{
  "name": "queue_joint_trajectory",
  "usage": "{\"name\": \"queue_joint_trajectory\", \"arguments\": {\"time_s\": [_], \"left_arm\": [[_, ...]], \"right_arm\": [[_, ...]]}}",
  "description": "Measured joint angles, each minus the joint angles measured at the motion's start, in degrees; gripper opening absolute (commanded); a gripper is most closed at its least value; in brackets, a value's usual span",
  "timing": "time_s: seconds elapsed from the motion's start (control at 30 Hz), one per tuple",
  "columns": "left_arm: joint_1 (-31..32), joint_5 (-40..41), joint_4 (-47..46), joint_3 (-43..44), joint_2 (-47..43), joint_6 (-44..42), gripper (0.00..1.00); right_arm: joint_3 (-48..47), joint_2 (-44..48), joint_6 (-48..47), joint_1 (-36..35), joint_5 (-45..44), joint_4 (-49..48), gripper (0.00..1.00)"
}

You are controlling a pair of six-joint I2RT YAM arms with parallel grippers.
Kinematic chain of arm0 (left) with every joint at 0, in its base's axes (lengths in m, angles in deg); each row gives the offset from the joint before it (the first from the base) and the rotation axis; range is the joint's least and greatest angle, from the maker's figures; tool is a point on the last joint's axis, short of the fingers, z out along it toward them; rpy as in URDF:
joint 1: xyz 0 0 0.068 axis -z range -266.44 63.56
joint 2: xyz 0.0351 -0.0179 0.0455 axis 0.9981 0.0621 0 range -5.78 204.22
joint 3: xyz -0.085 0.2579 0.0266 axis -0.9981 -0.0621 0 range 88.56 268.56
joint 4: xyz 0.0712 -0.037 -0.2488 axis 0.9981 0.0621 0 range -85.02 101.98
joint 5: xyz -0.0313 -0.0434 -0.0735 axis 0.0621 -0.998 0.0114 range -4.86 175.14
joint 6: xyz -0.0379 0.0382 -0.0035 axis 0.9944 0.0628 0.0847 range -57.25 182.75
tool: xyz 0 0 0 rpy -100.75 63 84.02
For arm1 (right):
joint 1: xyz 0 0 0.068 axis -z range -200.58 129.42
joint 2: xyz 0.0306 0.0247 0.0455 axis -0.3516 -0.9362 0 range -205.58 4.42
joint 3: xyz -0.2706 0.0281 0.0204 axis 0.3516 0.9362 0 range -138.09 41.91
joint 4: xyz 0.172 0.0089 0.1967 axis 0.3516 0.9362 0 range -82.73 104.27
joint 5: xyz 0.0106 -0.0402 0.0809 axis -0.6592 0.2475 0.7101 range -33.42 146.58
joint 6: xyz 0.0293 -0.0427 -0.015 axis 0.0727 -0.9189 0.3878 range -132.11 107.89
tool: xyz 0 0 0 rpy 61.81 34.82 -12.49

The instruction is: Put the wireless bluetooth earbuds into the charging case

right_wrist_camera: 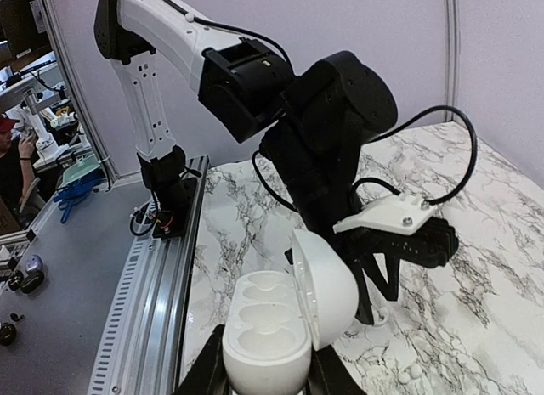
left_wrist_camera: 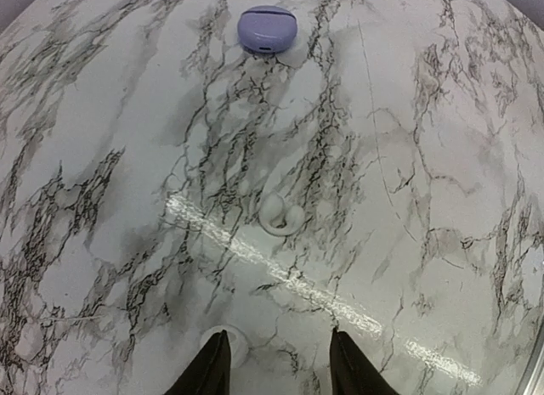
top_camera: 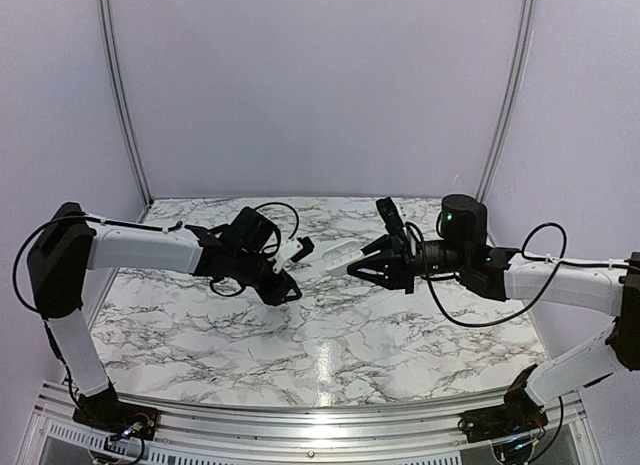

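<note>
My right gripper point(right_wrist_camera: 265, 380) is shut on a white charging case point(right_wrist_camera: 270, 327), held above the table with its lid point(right_wrist_camera: 327, 284) hinged open and both sockets empty. It also shows in the top view point(top_camera: 342, 255). My left gripper point(left_wrist_camera: 280, 374) is open, low over the marble table. One whitish earbud point(left_wrist_camera: 281, 213) lies ahead of it between the finger lines. Another whitish earbud point(left_wrist_camera: 231, 344) lies right at the left fingertip point(left_wrist_camera: 212, 368). In the right wrist view the left gripper point(right_wrist_camera: 378, 284) hangs over an earbud point(right_wrist_camera: 380, 314); another earbud point(right_wrist_camera: 409, 372) lies nearer.
A closed lilac case point(left_wrist_camera: 267, 30) lies farther out on the table beyond the left gripper. The marble table's point(top_camera: 330, 355) near edge meets a metal rail point(right_wrist_camera: 157, 284). White booth walls stand at the back and sides.
</note>
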Motion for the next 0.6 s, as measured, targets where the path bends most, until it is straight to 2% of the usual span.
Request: {"name": "queue_joint_trajectory", "arguments": {"time_s": [0.03,0.2,0.4,0.6], "left_arm": [[0.72,0.24,1.22,1.38,1.05,-0.31,0.37],[3.10,2.12,6.03,6.40,6.54,-0.39,0.34],[2.56,5.29,8.92,9.20,8.94,-0.46,0.33],[0.22,4.55,9.90,11.34,10.29,-0.52,0.33]], "right_arm": [[0.00,0.00,-0.02,0.00,0.00,0.02,0.00],[0.00,0.00,-0.15,0.00,-0.15,0.31,0.00],[0.09,0.02,-0.17,0.00,-0.09,0.33,0.00],[1.51,0.74,-1.33,0.00,1.05,0.28,0.00]]}}
